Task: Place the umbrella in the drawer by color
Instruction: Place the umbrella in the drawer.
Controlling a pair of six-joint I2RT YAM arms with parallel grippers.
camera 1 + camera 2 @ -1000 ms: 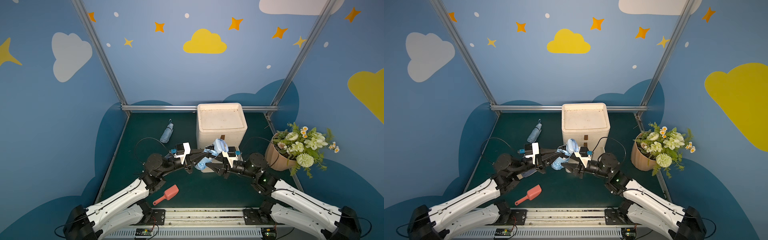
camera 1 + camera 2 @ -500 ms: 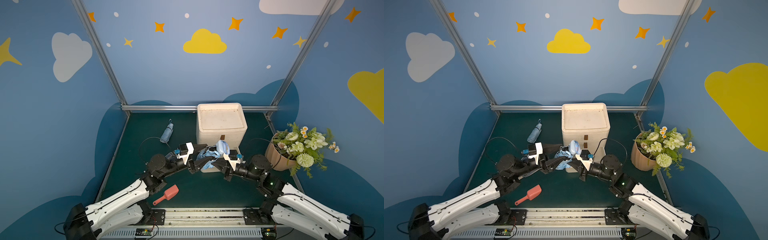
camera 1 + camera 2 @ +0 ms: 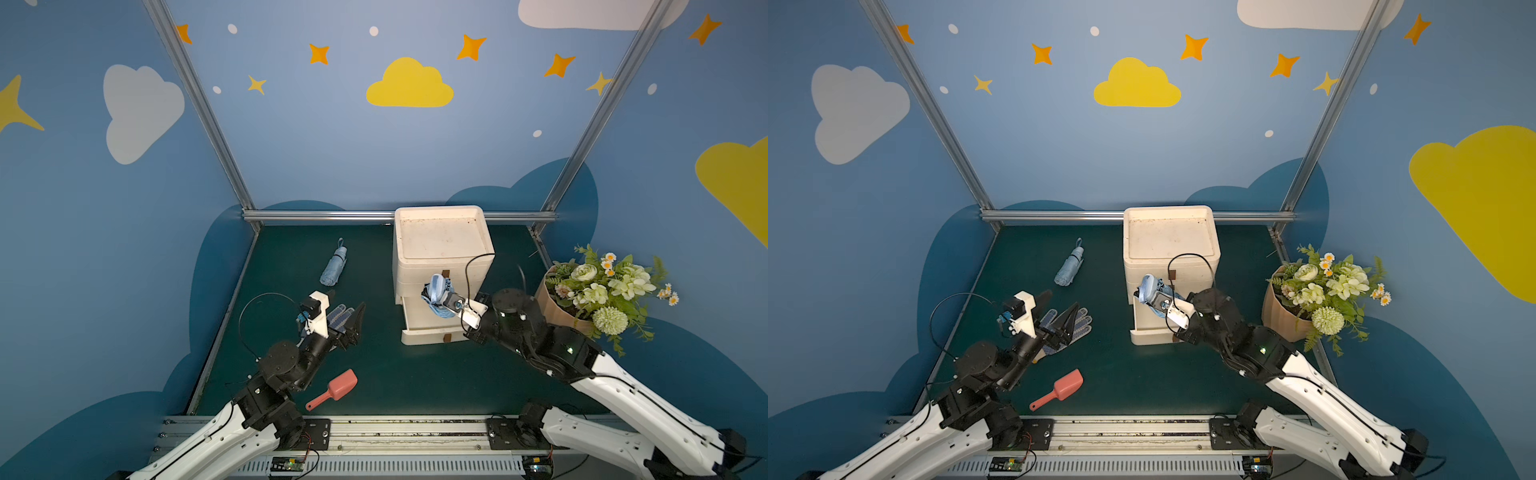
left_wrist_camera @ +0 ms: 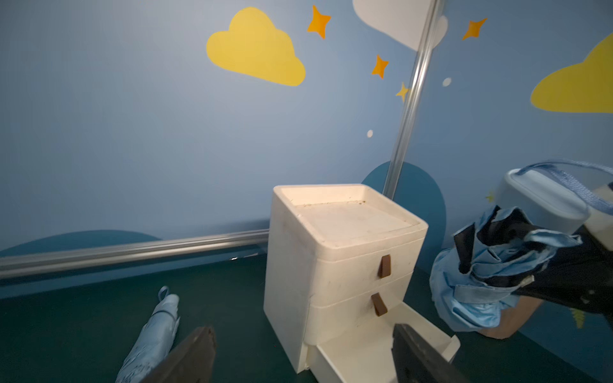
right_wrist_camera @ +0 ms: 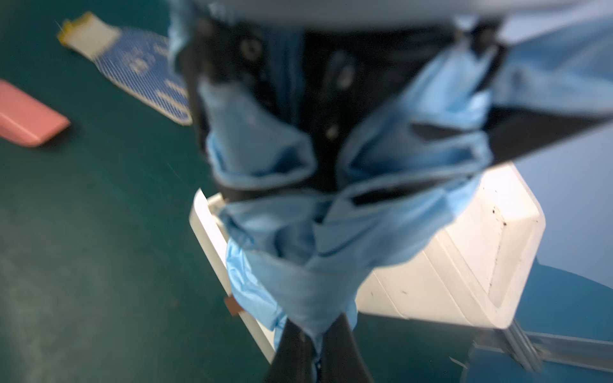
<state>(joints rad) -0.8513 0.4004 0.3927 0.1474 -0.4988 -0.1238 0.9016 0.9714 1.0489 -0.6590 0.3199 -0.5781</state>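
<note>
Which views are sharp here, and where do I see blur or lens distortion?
Right wrist view: the held umbrella crowds the lens, out of focus, background soft. Left wrist view: the drawer cabinet is crisp. Both top views: sharp, evenly lit, soft shadows, with the frame post splayed by the wide-angle lens.

glove (image 3: 1081, 323): lying partly hidden beneath the left end effector (image 3: 1062, 300)
held umbrella (image 5: 318, 199): appearing blurred, covering much of the open drawer (image 5: 203, 228)
spare umbrella (image 4: 149, 338): running off the left wrist view's edge
</note>
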